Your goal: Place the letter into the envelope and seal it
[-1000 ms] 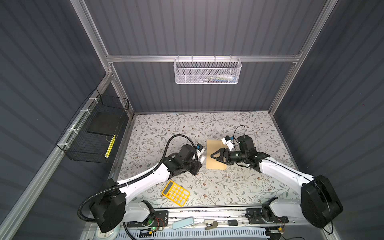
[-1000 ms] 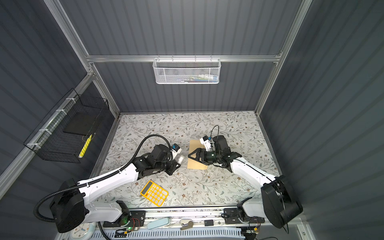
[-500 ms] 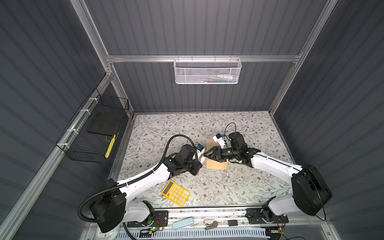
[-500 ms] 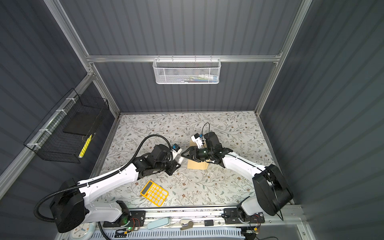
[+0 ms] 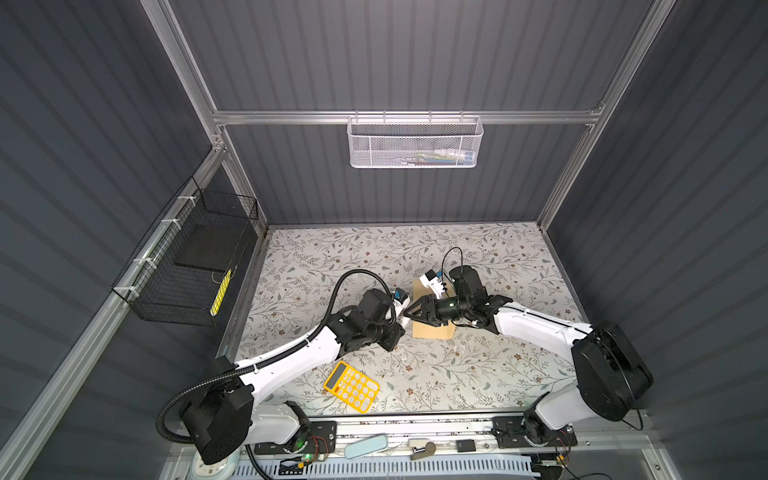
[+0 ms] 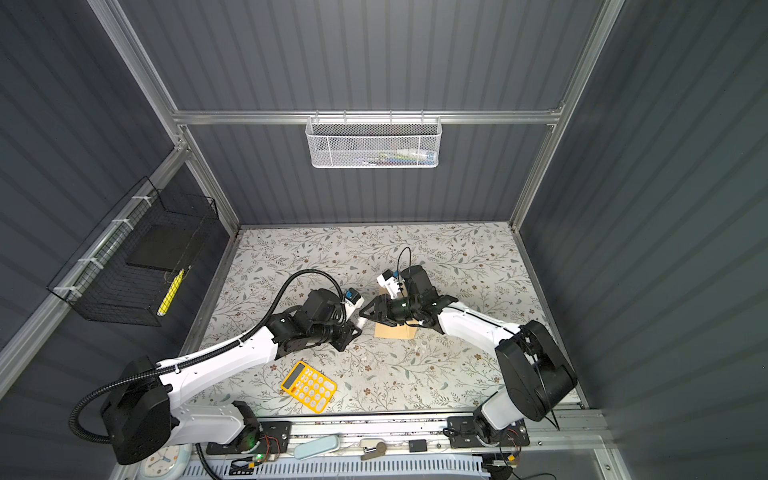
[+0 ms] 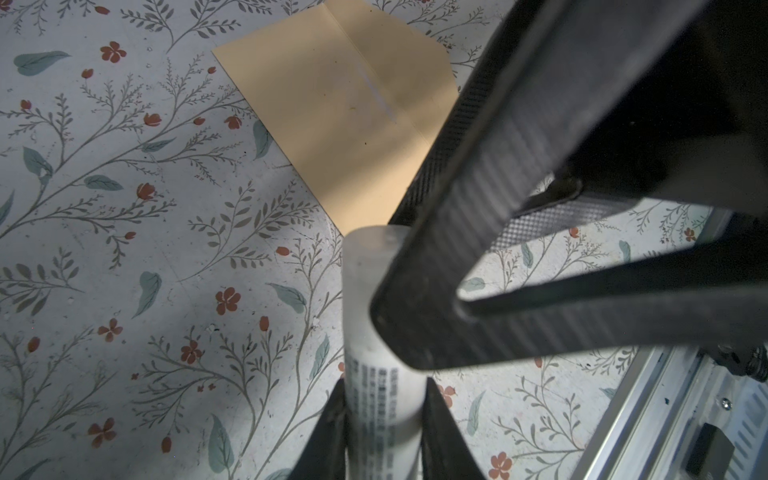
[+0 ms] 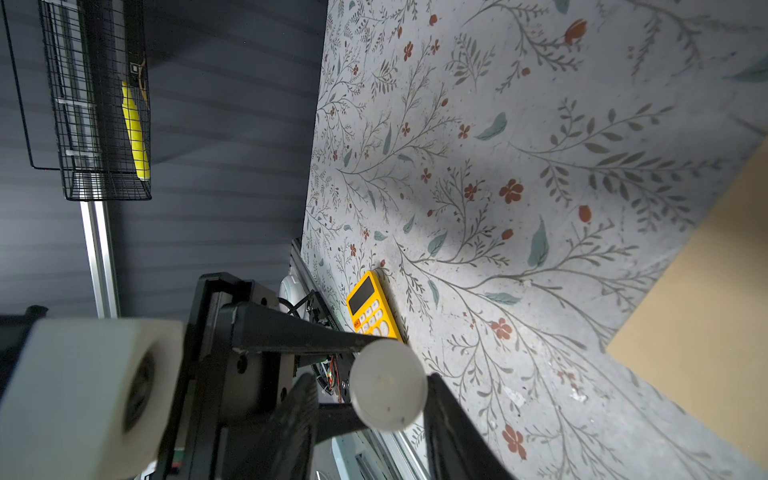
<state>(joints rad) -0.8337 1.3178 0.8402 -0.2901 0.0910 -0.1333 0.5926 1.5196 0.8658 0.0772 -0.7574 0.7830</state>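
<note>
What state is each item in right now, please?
glue stick: held in left pincer.
left pincer: shut on glue stick.
right pincer: open around the glue stick's free end.
envelope: lying flat, flap apparently open.
yellow calculator: face up, display dark.

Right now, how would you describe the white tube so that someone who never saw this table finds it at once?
On the flowered table, a tan envelope lies near the middle. Beside its corner the left gripper holds a white tube with small grey print on its side. Unlike it, the envelope is flat and the calculator yellow.
</note>
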